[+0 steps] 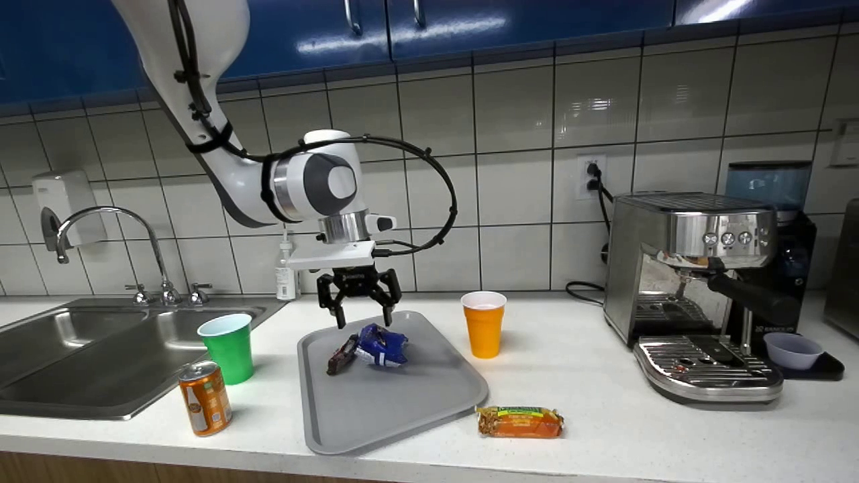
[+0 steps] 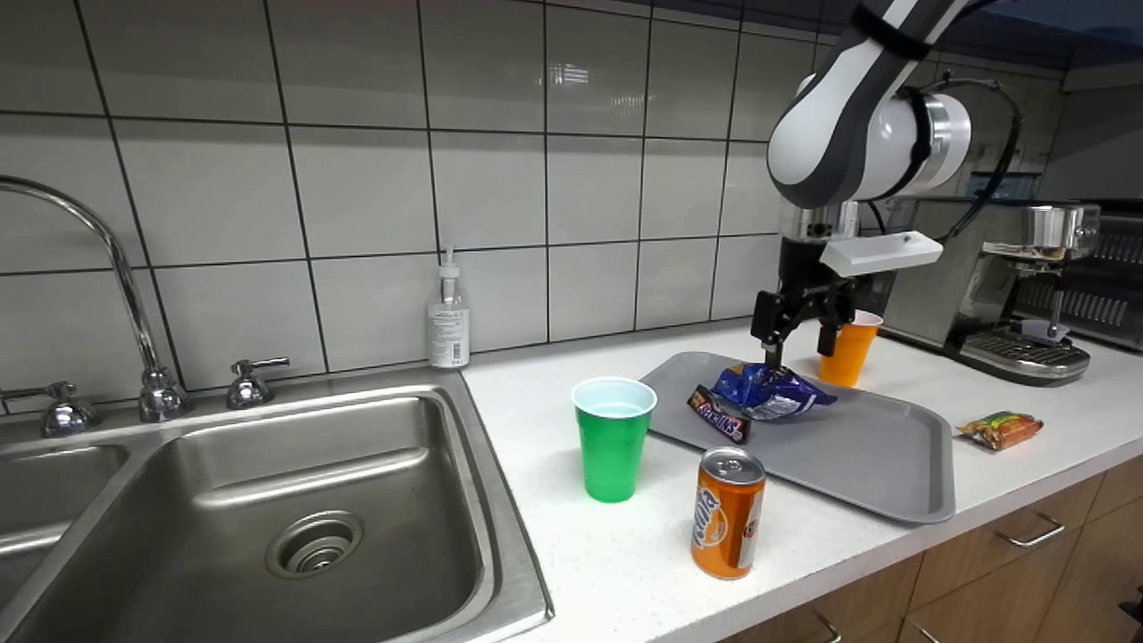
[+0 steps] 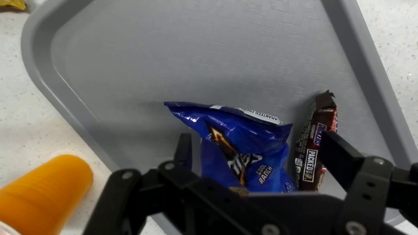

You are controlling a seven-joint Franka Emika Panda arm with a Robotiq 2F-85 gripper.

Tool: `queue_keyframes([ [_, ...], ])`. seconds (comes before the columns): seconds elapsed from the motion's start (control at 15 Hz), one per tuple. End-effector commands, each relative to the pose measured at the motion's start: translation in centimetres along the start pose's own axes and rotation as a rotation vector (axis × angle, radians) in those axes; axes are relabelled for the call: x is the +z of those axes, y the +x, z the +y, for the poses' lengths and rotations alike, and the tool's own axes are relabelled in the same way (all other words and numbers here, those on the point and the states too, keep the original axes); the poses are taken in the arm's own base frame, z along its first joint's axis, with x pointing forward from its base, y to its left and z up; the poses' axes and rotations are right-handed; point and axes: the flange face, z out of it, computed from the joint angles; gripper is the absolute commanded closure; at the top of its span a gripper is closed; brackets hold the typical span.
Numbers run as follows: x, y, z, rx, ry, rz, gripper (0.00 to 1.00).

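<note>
My gripper (image 1: pixel 364 323) is open and empty, pointing down above the far part of a grey tray (image 1: pixel 396 412). Below it lies a crumpled blue chip bag (image 1: pixel 381 345), marked Cool Ranch in the wrist view (image 3: pixel 248 130). A brown Snickers bar (image 2: pixel 719 415) lies beside the bag on the tray. In the wrist view the open fingers (image 3: pixel 256 140) stand on either side of the bag; the right finger overlaps part of the Snickers bar (image 3: pixel 310 153). The bag's lower end is hidden behind the gripper body. I cannot tell whether a fingertip touches anything.
An orange cup (image 1: pixel 484 332) stands beside the tray, a wrapped snack bar (image 1: pixel 520 424) at its near corner. A green cup (image 2: pixel 614 451) and an orange Fanta can (image 2: pixel 728 518) stand between tray and sink (image 2: pixel 268 482). A coffee machine (image 1: pixel 691 282) and soap bottle (image 2: pixel 448 326) stand near the wall.
</note>
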Motion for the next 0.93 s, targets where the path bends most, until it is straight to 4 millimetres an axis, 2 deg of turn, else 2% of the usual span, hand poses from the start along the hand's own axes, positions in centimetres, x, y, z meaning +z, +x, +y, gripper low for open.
queue_keyframes([
  [0.0,0.8,1.6,0.1,-0.062,0.016,0.013,0.0],
  [0.4,2.2,3.4,-0.1,-0.088,0.018,0.009,0.0],
  [0.87,3.0,4.5,-0.1,-0.089,0.019,0.008,0.0],
])
